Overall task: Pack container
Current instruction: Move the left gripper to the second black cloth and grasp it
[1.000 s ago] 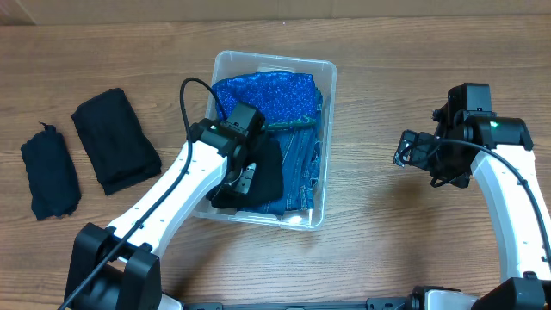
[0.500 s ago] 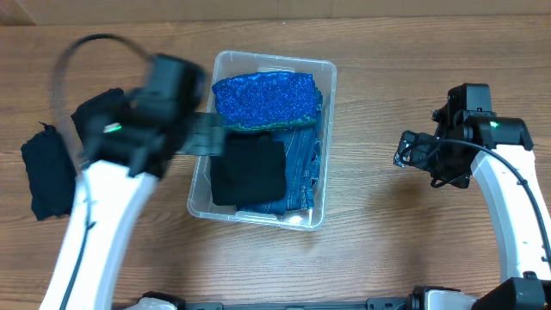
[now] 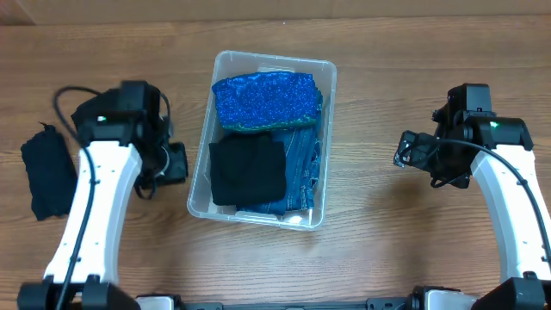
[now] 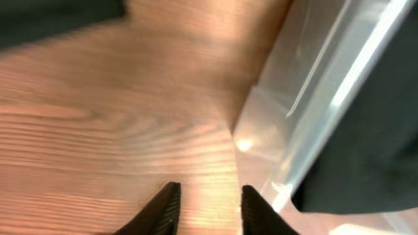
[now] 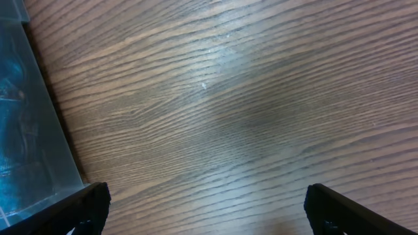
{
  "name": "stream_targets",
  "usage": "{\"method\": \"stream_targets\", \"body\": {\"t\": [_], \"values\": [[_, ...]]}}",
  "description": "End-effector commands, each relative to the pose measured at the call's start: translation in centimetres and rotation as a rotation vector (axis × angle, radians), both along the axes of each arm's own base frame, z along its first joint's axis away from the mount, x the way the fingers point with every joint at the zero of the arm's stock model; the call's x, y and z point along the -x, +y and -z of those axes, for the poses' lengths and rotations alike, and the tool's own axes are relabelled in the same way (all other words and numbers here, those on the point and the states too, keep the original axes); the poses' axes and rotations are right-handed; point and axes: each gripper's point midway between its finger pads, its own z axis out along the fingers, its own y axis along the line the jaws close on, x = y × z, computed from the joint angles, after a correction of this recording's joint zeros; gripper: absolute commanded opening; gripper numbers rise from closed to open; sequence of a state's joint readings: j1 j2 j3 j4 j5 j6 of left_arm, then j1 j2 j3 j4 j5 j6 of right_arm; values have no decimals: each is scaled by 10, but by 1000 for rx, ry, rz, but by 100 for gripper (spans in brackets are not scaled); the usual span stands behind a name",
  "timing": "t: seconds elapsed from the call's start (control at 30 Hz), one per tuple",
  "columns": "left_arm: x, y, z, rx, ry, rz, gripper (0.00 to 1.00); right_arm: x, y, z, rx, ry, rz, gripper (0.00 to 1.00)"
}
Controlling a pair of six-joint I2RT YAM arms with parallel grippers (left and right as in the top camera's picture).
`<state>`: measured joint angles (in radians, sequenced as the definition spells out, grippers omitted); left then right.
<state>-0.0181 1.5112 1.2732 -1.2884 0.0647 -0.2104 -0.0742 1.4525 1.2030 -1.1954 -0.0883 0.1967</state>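
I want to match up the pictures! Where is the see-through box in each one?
Overhead: the container sits in the middle, between the two arms.
Left wrist: the container shows as a clear wall slanting down the right side.
Right wrist: the container is only a strip at the left edge.
Shared landmark: the wooden table, under it in all three.

Clear rect. plastic container (image 3: 275,58), upright, mid-table, long axis front-to-back, part-filled w/ folded cloth (image 3: 248,170).

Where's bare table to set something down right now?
Bare wood lies between the container and the right gripper, and along the near strip in front of the container. The left is crowded: the left gripper sits close beside the container, with a black cloth beyond.
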Motion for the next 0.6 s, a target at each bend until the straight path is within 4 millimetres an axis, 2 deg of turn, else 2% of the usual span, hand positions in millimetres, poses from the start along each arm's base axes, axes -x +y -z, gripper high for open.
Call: {"method": "stream_targets", "body": {"t": [0.0,0.2,0.43,0.57], "values": [[9,-24,20,121,67,9,27,-1,-2,-1,10,-8,-1,100],[1,-44,17,199,27,68,27,-1,-2,-1,10,-8,-1,100],[1,-44,16,196,21,92,31,-1,-2,-1,10,-8,-1,100],[-2,-22,11,101,12,72,44,-1,-2,-1,10,-7,-2,100]]}}
